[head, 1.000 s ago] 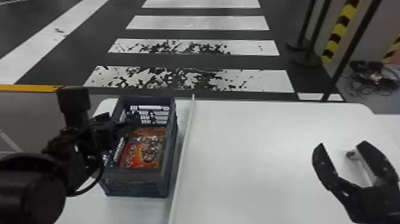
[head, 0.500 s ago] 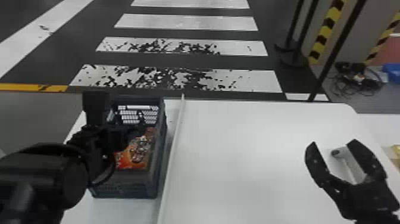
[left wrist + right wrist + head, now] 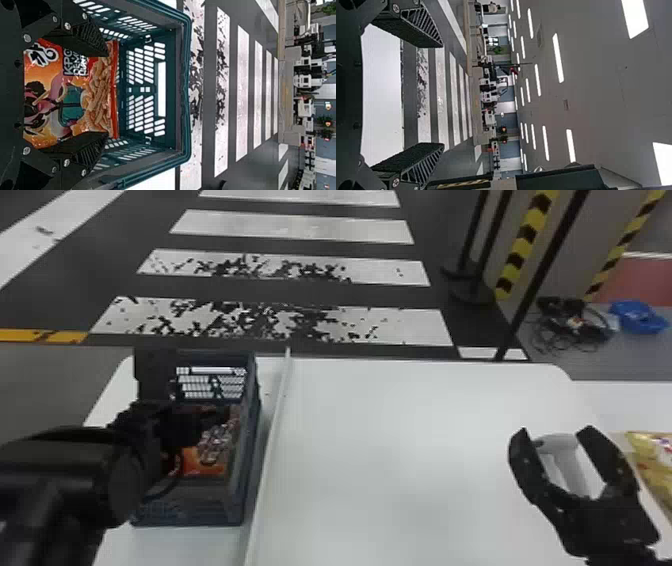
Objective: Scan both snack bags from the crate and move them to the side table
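L gripper (image 3: 212, 419) moved farther across crate (image 3: 190, 507), fingers (image 3: 85, 37) spread nr bag (image 3: 97, 87), R gripper (image 3: 554, 434) spread

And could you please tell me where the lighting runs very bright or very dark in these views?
Right wrist view: the ceiling lights glare stark white overhead; head view: a soft sheen lies on the white table, while the left arm looks nearly black; left wrist view: small glints on the glossy snack bag.
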### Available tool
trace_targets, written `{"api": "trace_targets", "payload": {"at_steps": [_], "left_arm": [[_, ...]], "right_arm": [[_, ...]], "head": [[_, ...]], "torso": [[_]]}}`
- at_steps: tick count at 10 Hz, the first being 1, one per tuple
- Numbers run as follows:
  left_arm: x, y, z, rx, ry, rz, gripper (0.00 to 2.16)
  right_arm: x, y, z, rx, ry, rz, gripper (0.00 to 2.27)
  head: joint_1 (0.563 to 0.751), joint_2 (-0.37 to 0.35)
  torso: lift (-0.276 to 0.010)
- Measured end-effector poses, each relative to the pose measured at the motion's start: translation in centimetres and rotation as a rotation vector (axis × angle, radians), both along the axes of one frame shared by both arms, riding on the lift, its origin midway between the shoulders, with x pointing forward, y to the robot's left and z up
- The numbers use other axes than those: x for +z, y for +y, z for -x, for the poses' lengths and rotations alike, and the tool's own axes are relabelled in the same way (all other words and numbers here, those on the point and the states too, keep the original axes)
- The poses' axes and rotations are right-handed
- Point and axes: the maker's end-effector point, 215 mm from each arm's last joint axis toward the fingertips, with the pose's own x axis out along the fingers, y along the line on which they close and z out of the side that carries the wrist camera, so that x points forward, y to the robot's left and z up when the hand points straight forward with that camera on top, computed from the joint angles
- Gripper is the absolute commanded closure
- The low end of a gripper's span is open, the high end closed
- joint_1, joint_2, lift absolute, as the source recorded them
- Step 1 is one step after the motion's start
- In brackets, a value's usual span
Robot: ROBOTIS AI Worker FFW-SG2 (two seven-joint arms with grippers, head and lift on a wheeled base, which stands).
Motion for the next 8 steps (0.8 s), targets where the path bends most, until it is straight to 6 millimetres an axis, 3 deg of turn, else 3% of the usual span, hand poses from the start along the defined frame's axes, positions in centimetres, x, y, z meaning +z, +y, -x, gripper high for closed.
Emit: {"api": "trace_targets", "payload": {"at_steps": [3, 7, 8], "left_arm": [[-2.2, 0.7, 0.1, 0.02, 0.029, 0.011, 0.33], [-3.9, 0.5, -1.5, 0.021, 0.068, 0.037, 0.33], [-3.8, 0.1, -2.2, 0.016, 0.07, 0.044, 0.59]], "right_arm": [[0.1, 0.1, -0.3, 0.008, -0.01, 0.003, 0.1], [0.2, -0.1, -0.4, 0.013, -0.01, 0.004, 0.1], [0.2, -0.3, -0.4, 0.012, -0.01, 0.004, 0.1]], "head": [[0.695, -0.043], [0.695, -0.046], [0.695, -0.051]], "torso": [[-0.095], [-0.095], [-0.095]]}}
